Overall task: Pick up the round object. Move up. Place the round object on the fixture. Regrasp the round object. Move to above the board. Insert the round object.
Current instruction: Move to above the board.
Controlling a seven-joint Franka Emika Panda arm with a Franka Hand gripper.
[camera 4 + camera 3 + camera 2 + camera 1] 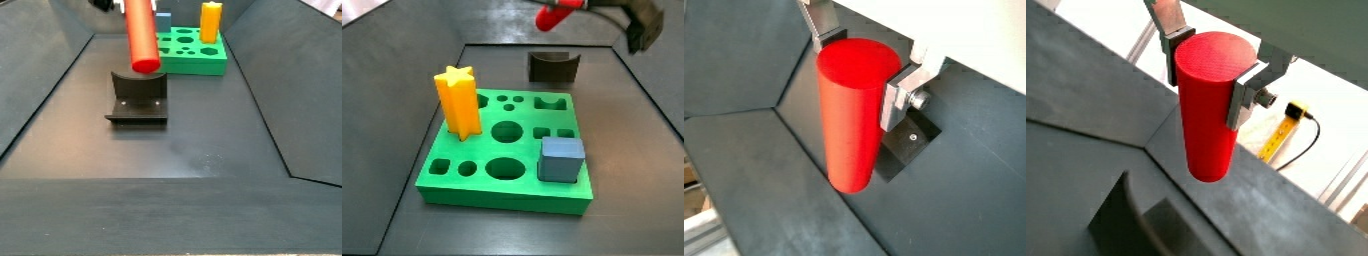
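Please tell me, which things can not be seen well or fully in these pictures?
- The gripper shut on the glossy red cylindrical peg: in a side view its upper part is cut off by the top edge, only the peg's end shows.
- Whether the peg touches the dark notched fixture below it: cannot be settled.
- The bright green board with holes: partly hidden behind the peg.
- The blue-grey cube: partly hidden too, in one side view only.

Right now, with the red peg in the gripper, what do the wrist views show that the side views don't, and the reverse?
Only the wrist views show the gripper closely: its silver fingers clamp the round object near its upper end. Only the side views show the board with the yellow star peg and blue-grey cube on it. Both show the red peg; the fixture appears in both side views and a wrist view.
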